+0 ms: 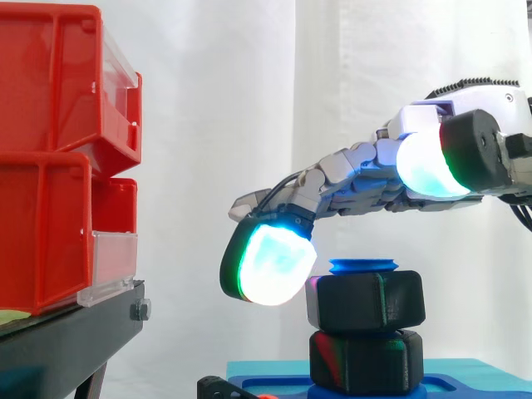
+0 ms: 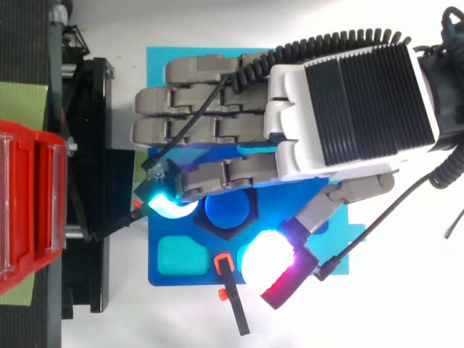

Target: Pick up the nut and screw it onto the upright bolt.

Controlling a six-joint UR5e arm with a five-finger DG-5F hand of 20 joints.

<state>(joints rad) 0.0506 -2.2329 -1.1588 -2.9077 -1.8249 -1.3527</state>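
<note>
Sitting near the top of the upright blue bolt (image 1: 363, 266), the upper nut (image 1: 366, 302) was seen above a lower nut (image 1: 366, 362) at the bolt's foot. The hand (image 1: 366, 170) was stretched over the bolt, fingers nearly straight, with nothing gripped. One glowing fingertip (image 1: 270, 264) was laid against the upper nut, left of the bolt as seen from the side; the thumb (image 1: 428, 162) was held higher than the bolt's top.
</note>
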